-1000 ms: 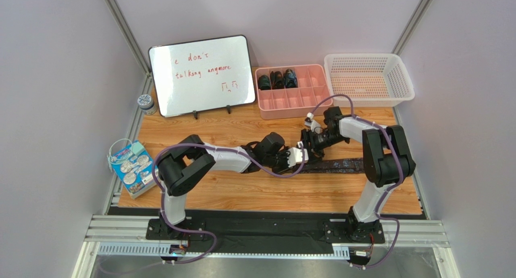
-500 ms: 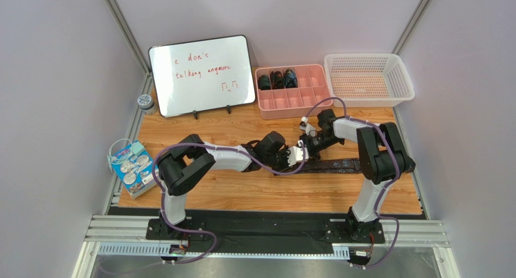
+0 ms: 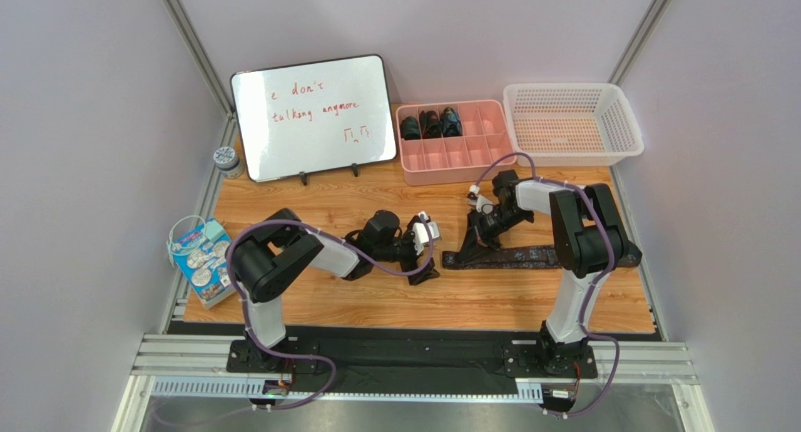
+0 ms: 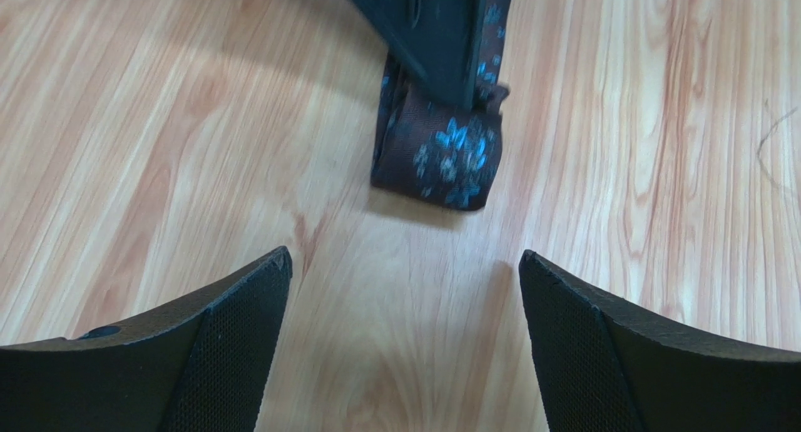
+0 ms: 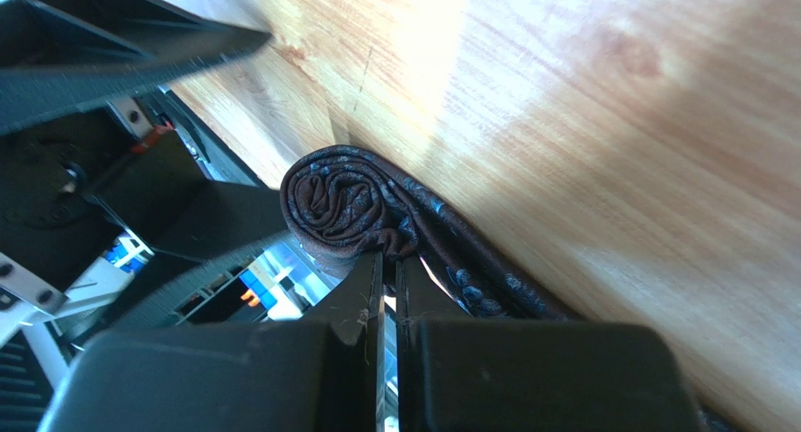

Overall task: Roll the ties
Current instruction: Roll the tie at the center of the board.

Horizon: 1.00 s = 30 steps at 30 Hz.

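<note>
A dark tie (image 3: 526,257) with blue flowers lies flat along the wooden table, its left end wound into a small coil (image 5: 334,199). My right gripper (image 3: 470,244) is shut, pinching the fabric just beside that coil (image 5: 387,259). In the left wrist view the coiled end (image 4: 437,155) rests on the wood under the right gripper's finger (image 4: 442,38). My left gripper (image 3: 432,254) stands open a short way left of the coil (image 4: 404,263), with nothing between its fingers. Three rolled ties (image 3: 431,124) sit in the pink organizer (image 3: 461,169).
A whiteboard (image 3: 312,115) stands at the back left. A white basket (image 3: 573,122) is at the back right. A blue box (image 3: 202,258) sits at the table's left edge, with a small jar (image 3: 226,160) behind it.
My left gripper opened, let go of the tie's coiled end and drew back to the left. My right gripper came down and shut on the fabric beside the coil.
</note>
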### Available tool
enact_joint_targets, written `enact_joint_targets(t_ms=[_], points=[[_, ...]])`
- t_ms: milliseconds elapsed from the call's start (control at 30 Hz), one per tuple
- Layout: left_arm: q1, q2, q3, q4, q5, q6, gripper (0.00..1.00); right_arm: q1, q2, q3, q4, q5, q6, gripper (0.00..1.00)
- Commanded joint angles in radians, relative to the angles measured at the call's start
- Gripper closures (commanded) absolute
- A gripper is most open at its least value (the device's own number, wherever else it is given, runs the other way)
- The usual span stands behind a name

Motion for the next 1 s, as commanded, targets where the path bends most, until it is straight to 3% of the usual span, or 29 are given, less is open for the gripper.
enact_joint_targets(t_ms=[0, 100, 200, 267, 333, 433, 500, 533, 633, 967], points=[[-0.043, 0.113, -0.003, 0.227, 0.059, -0.07, 0.05, 0.02, 0.093, 0.011, 0.062, 0.267, -0.058, 1.0], [-0.057, 0.184, 0.031, 0.266, 0.057, -0.063, 0.09, 0.026, 0.119, 0.024, 0.062, 0.255, -0.058, 1.0], [-0.072, 0.213, 0.046, 0.26, 0.056, -0.034, 0.31, 0.025, 0.121, 0.025, 0.061, 0.24, -0.061, 1.0], [-0.082, 0.195, 0.052, 0.216, 0.042, 0.012, 0.54, 0.025, 0.113, 0.025, 0.062, 0.226, -0.059, 1.0], [-0.091, 0.169, 0.069, 0.052, -0.001, 0.077, 0.78, 0.023, 0.086, 0.025, 0.064, 0.2, -0.052, 0.96], [-0.094, 0.114, 0.103, -0.171, -0.047, 0.133, 0.88, 0.006, 0.014, 0.028, 0.056, 0.137, -0.041, 0.81], [-0.094, 0.084, 0.126, -0.312, -0.061, 0.177, 0.9, -0.007, -0.035, 0.047, 0.033, 0.086, -0.039, 0.71], [-0.094, 0.077, 0.136, -0.353, -0.073, 0.185, 0.91, -0.021, -0.045, 0.051, 0.021, 0.072, -0.039, 0.62], [-0.095, 0.067, 0.195, -0.492, -0.107, 0.182, 0.92, -0.031, -0.095, 0.042, -0.004, 0.014, -0.032, 0.52], [-0.12, 0.11, 0.327, -0.714, -0.222, 0.145, 0.89, 0.02, -0.077, -0.031, 0.102, -0.083, 0.054, 0.5]])
